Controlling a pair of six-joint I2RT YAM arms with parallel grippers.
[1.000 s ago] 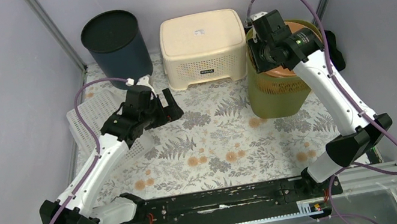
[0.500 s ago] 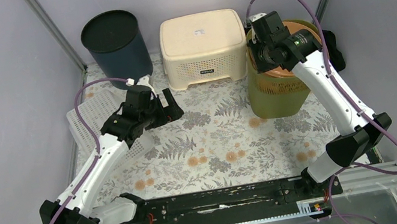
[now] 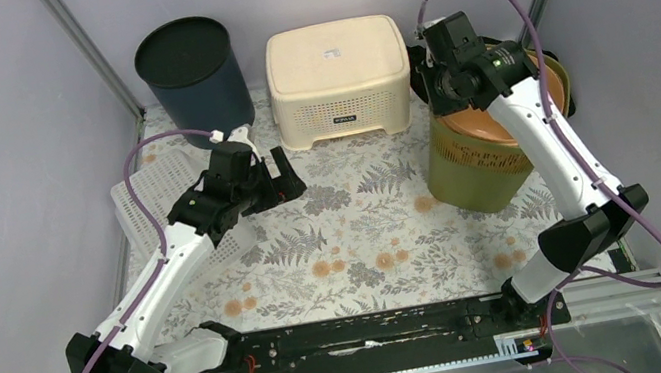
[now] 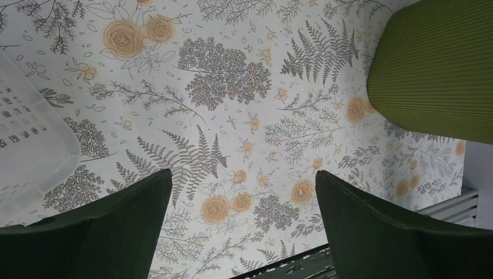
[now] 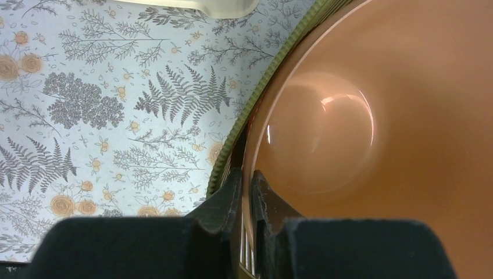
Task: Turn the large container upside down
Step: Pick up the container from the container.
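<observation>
At the right gripper [image 5: 245, 181]: drawn in narrow and clamped on the rim of the large container [image 3: 479, 157], with one jaw inside against the smooth orange lining and the other between that lining and the ribbed green wall. Gripping on the rim's left side, the side toward the cream basket [image 3: 338, 74].

Around that grip: green outside, orange inside, mouth facing up, standing in the far right corner of the bench [image 3: 356, 243]. Seemingly tipped a little rather than square on its base, though hard to say for certain from above. Just beside the basket, which sits bottom-up at the middle of the far edge; touching or apart, impossible to tell.

Further out, at the far left corner, a dark bin [image 3: 190, 68], also showing a flat closed top. Along the left edge, a white perforated tray [image 3: 152, 201].

Over the floral cloth [image 4: 232, 87] near that tray, the left gripper [image 4: 243, 177]: spread wide, holding nothing, only the printed ferns and flowers between its jaws. Well apart from the large container.
</observation>
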